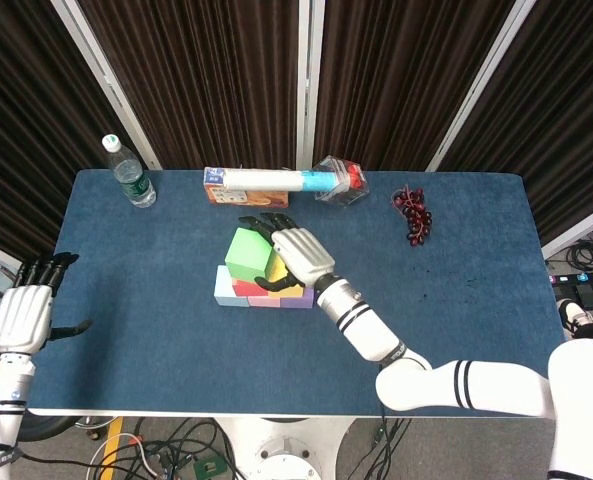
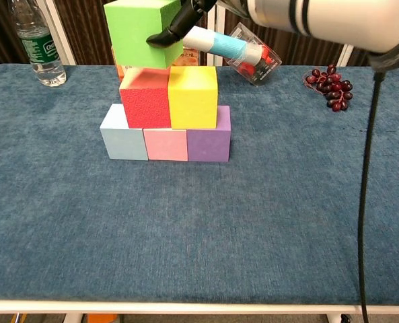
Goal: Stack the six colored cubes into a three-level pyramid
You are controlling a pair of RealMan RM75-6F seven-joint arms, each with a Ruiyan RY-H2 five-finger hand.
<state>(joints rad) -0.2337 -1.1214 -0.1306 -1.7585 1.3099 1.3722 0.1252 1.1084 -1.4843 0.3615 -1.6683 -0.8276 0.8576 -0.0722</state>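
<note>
The green cube (image 2: 140, 31) hangs just above the red cube (image 2: 144, 97) and yellow cube (image 2: 193, 95), grasped by the right hand (image 1: 298, 255) across its side faces. It looks like light foam with a grainy skin, so a gentle side squeeze should hold it. Below sit the light blue (image 2: 123, 135), pink (image 2: 165, 143) and purple cubes (image 2: 208, 141). The left hand (image 1: 23, 315) idles released, off the table's (image 1: 476, 300) left edge.
</note>
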